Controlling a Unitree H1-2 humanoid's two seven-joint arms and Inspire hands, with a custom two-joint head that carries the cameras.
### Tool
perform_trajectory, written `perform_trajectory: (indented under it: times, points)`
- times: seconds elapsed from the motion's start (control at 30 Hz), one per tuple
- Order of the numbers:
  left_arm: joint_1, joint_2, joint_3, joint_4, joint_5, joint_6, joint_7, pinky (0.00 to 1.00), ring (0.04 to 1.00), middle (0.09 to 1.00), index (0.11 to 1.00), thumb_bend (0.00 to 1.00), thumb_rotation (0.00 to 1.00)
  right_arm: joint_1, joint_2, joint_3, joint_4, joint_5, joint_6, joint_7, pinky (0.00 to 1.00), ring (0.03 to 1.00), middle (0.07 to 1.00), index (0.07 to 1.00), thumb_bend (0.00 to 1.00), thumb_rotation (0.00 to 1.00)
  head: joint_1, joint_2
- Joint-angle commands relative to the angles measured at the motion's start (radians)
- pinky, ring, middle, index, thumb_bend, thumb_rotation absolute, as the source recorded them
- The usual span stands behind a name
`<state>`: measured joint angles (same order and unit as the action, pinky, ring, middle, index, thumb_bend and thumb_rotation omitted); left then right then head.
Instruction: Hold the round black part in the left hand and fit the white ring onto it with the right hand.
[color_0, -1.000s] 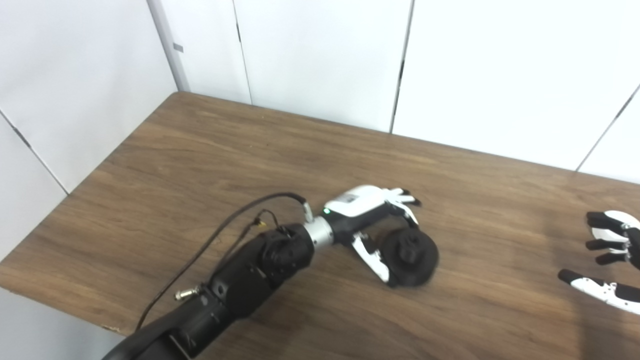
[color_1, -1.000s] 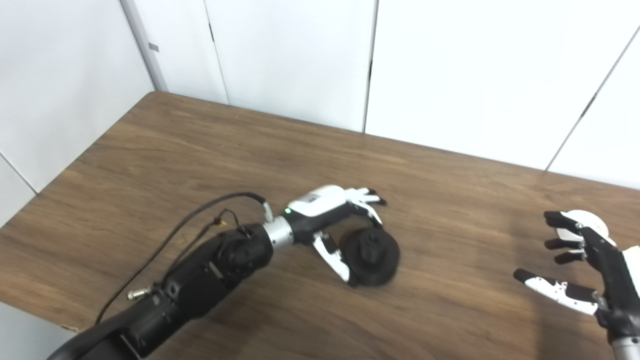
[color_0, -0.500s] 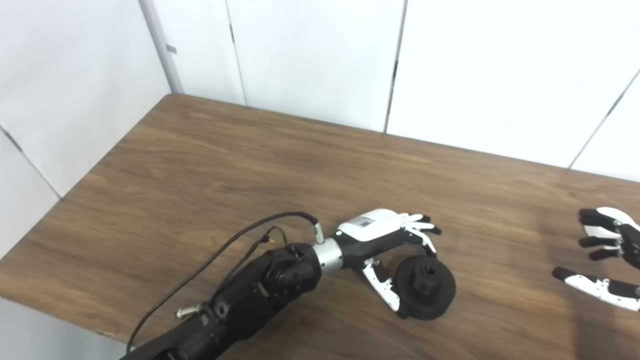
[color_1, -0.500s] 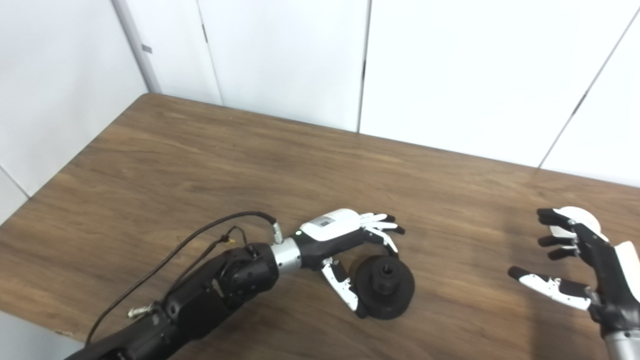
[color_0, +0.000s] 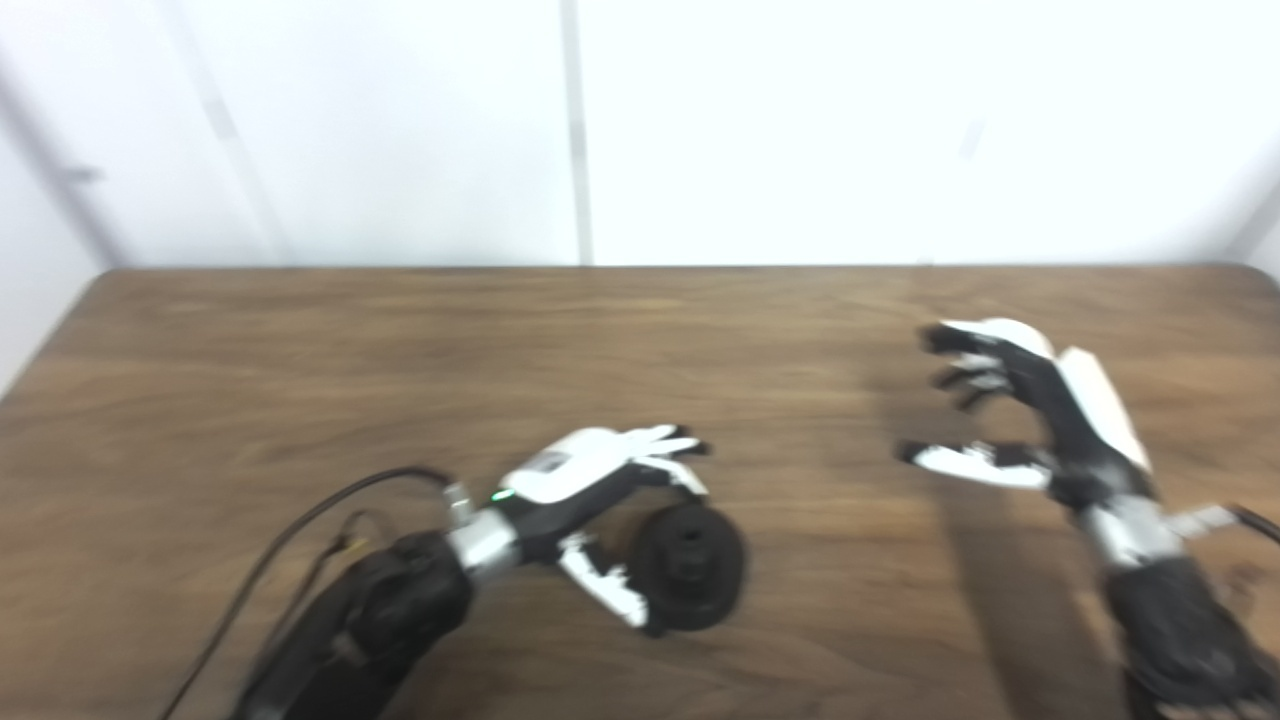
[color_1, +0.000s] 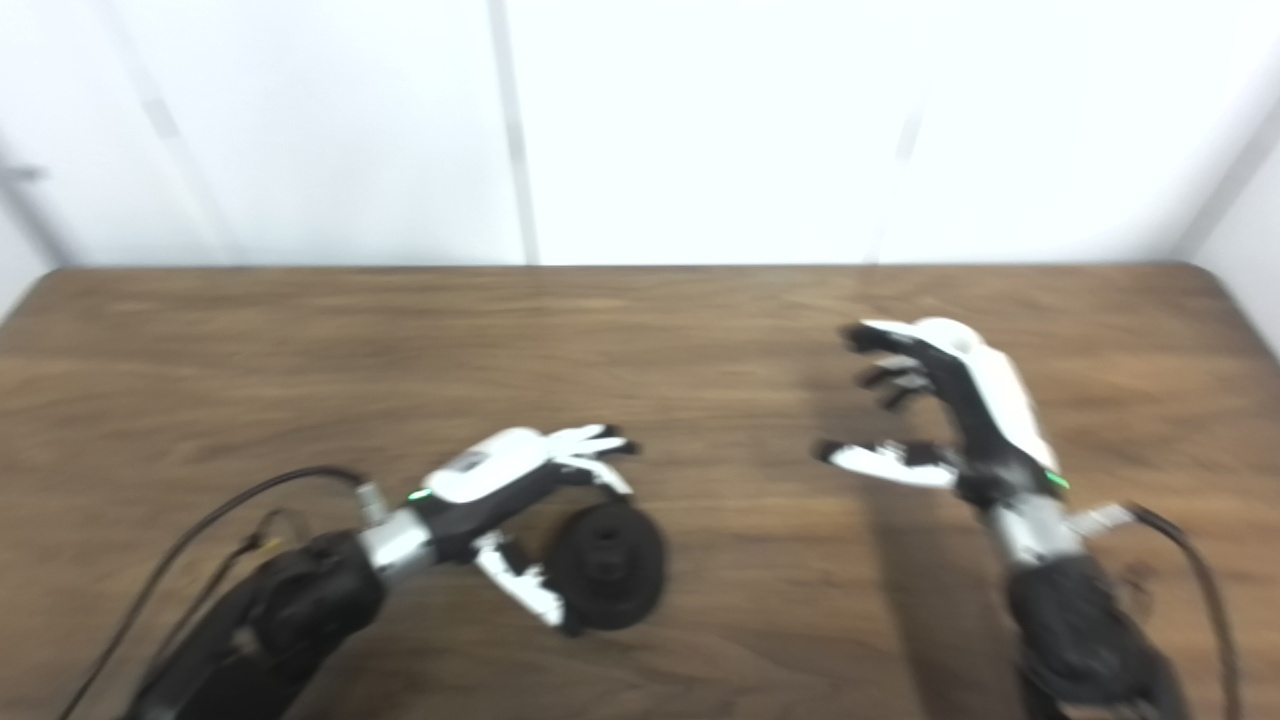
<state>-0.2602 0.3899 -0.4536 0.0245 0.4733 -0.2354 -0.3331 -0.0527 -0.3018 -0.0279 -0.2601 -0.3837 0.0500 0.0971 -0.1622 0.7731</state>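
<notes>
The round black part (color_0: 690, 565) lies flat on the wooden table (color_0: 300, 350), with a raised hub at its centre. My left hand (color_0: 590, 480) holds it: the fingers reach over its far edge and the thumb lies along its near left edge. My right hand (color_1: 950, 410) hovers open over the table's right half, fingers spread and thumb pointing left. A white patch at its far fingertips looks like the white ring (color_1: 942, 332). Blur keeps me from telling whether they touch.
White wall panels (color_0: 800, 120) stand right behind the table's far edge. The table's right corner (color_1: 1215, 285) is in view. A black cable (color_0: 300, 520) loops off my left forearm over the table.
The camera has swung right, so the picture is blurred and both hands sit nearer the middle. My left hand still holds the black part. My right hand stays open by the white ring.
</notes>
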Motion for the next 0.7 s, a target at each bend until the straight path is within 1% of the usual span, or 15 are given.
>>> perform_trajectory:
  times: [0.0, 0.07, 0.1, 0.13, 0.17, 0.23, 0.3, 0.33, 0.4, 0.43, 0.5, 0.63, 0.67]
  points:
    - [0.003, 0.038, 0.009, -0.001, 0.005, -0.008, -0.03, 0.99, 1.0, 0.946, 0.485, 0.52, 0.07, -0.038, 0.007, -0.002, -0.048, -0.019, 0.011, -0.022, 0.52, 0.643, 0.75, 0.753, 0.62, 0.2, -0.022, -0.002]
    - [0.007, 0.047, 0.015, -0.002, -0.003, -0.019, -0.034, 0.98, 1.0, 0.945, 0.486, 0.52, 0.07, -0.044, 0.016, 0.004, -0.053, -0.032, 0.022, -0.02, 0.52, 0.654, 0.756, 0.756, 0.63, 0.23, -0.06, -0.007]
    - [0.01, 0.051, 0.019, -0.003, -0.009, -0.025, -0.037, 0.98, 1.0, 0.944, 0.486, 0.52, 0.07, -0.048, 0.018, 0.007, -0.055, -0.038, 0.027, -0.018, 0.52, 0.655, 0.759, 0.759, 0.62, 0.23, -0.079, -0.011]
    - [0.011, 0.053, 0.021, -0.003, -0.012, -0.028, -0.039, 0.98, 1.0, 0.944, 0.486, 0.52, 0.07, -0.051, 0.02, 0.008, -0.057, -0.043, 0.03, -0.017, 0.52, 0.653, 0.762, 0.76, 0.62, 0.22, -0.079, -0.011]
    - [0.013, 0.055, 0.025, -0.001, -0.016, -0.039, -0.037, 0.97, 1.0, 0.943, 0.485, 0.52, 0.07, -0.059, 0.02, 0.009, -0.058, -0.049, 0.036, -0.014, 0.52, 0.652, 0.763, 0.762, 0.62, 0.22, -0.106, -0.016]
    - [0.019, 0.06, 0.032, 0.001, -0.019, -0.053, -0.033, 0.94, 1.0, 0.934, 0.485, 0.52, 0.07, -0.074, 0.018, 0.011, -0.058, -0.062, 0.048, -0.013, 0.52, 0.655, 0.764, 0.766, 0.62, 0.23, -0.126, -0.02]
    - [0.023, 0.068, 0.04, 0.007, -0.021, -0.07, -0.033, 0.91, 0.999, 0.93, 0.485, 0.52, 0.07, -0.094, 0.01, 0.01, -0.051, -0.077, 0.046, -0.017, 0.53, 0.657, 0.758, 0.765, 0.62, 0.24, -0.177, -0.032]
    - [0.024, 0.07, 0.042, 0.009, -0.022, -0.075, -0.035, 0.9, 1.0, 0.93, 0.485, 0.52, 0.07, -0.101, 0.008, 0.009, -0.049, -0.081, 0.046, -0.019, 0.53, 0.663, 0.757, 0.764, 0.62, 0.25, -0.177, -0.032]
    - [0.027, 0.079, 0.047, 0.005, -0.024, -0.074, -0.046, 0.9, 1.0, 0.931, 0.485, 0.52, 0.07, -0.121, 0.003, 0.003, -0.046, -0.106, 0.061, -0.026, 0.54, 0.668, 0.755, 0.761, 0.62, 0.25, -0.219, -0.047]
    - [0.028, 0.082, 0.049, 0.004, -0.025, -0.074, -0.05, 0.89, 1.0, 0.93, 0.486, 0.52, 0.07, -0.127, 0.002, 0.001, -0.046, -0.116, 0.068, -0.028, 0.54, 0.672, 0.752, 0.758, 0.62, 0.24, -0.224, -0.048]
    - [0.03, 0.09, 0.054, 0.007, -0.034, -0.081, -0.056, 0.88, 1.0, 0.927, 0.485, 0.52, 0.07, -0.145, -0.009, 0.003, -0.052, -0.17, 0.092, -0.026, 0.55, 0.678, 0.749, 0.754, 0.62, 0.24, -0.268, -0.065]
    - [0.033, 0.095, 0.066, 0.023, -0.048, -0.099, -0.059, 0.88, 1.0, 0.923, 0.485, 0.52, 0.07, -0.178, -0.04, 0.002, -0.039, -0.24, 0.111, -0.022, 0.56, 0.69, 0.751, 0.747, 0.63, 0.25, -0.308, -0.085]
    - [0.034, 0.096, 0.068, 0.027, -0.051, -0.104, -0.058, 0.88, 1.0, 0.924, 0.485, 0.52, 0.07, -0.188, -0.05, 0.002, -0.036, -0.262, 0.127, -0.016, 0.57, 0.696, 0.755, 0.747, 0.63, 0.25, -0.326, -0.097]
